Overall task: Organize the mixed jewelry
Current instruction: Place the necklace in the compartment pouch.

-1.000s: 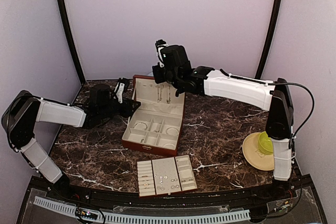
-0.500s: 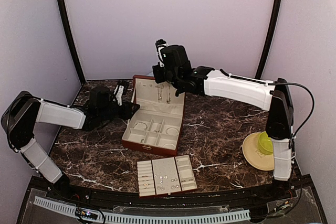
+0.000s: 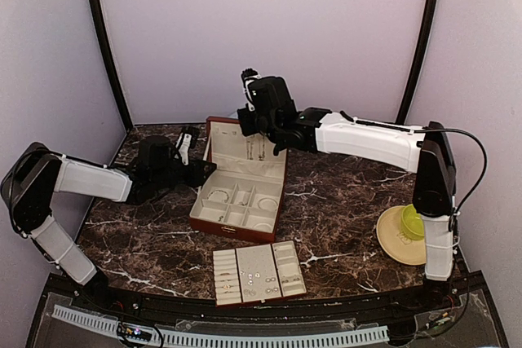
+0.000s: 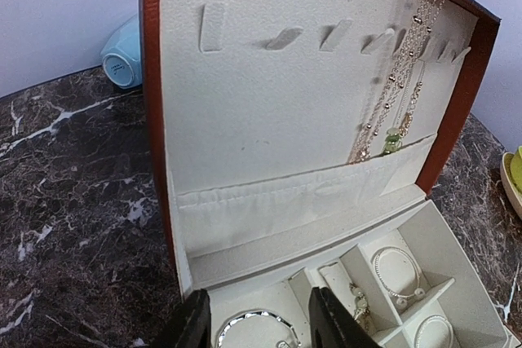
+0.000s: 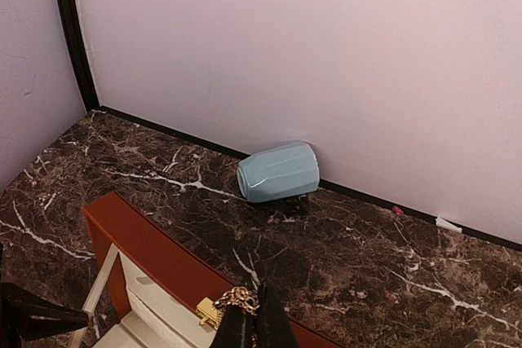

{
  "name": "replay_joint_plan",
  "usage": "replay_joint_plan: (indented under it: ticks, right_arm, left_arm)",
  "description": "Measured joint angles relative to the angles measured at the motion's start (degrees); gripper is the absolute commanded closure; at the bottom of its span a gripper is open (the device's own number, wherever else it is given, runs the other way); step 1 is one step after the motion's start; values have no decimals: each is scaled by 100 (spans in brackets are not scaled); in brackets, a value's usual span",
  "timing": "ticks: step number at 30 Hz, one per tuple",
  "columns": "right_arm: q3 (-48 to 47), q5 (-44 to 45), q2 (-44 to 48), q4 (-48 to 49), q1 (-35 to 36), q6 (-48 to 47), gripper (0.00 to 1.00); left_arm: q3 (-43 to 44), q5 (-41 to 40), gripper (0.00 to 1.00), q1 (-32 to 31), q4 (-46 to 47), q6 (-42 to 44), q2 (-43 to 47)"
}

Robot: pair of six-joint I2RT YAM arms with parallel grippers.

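- The red-brown box (image 3: 241, 187) stands open near the middle of the marble worktop (image 3: 342, 193), with its lid upright toward the far edge.
- The right gripper (image 5: 253, 325) is above the top edge of the lid. Its fingers are closed on the gold clasp of a necklace (image 4: 401, 87), and the chain hangs down over the cream lining of the lid.
- The left gripper (image 4: 257, 328) is low at the left side of the box, and its fingers are partly apart. A silver bangle (image 4: 254, 328) in the back-left compartment shows between the fingertips, but I cannot tell whether they touch it.
- Other compartments of the box hold a beaded bracelet (image 4: 397, 270) and other small pieces.
- The mixed jewelry (image 3: 259, 280), tiny shiny rings and earrings, lies in the flat cream-lined tray (image 3: 258, 272) near the near edge of the worktop, in front of the box.
- A yellow plate (image 3: 393, 238) with a green cup (image 3: 412, 222) on it is at the right edge, beside the right arm's base.
- A pale blue faceted object (image 5: 278, 171) lies on its side at the far edge, against the back wall.
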State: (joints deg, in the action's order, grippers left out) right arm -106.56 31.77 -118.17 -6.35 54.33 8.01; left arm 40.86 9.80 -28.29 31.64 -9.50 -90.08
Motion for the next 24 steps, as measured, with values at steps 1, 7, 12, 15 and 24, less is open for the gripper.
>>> replay_joint_plan:
  ticks: [1, 7, 12, 15, 24]
  right_arm:
    - [0, -7, 0, -4, 2, 2, 100]
    - [26, -157, 0, -9, 11, 2, 100]
    - [42, -393, 0, -39, 13, 0, 100]
    - [39, -514, 0, -63, 24, -2, 100]
    - [28, -802, -2, -107, 83, -50, 100]
  left_arm:
    - [0, 0, 56, -2, 0, -2, 0]
    - [-2, -24, 55, 0, 0, -35, 0]
    - [-2, -48, 54, 0, 0, -101, 0]
    - [-15, -63, 54, -2, 0, -129, 0]
    - [-68, -131, 52, -2, -2, -153, 0]
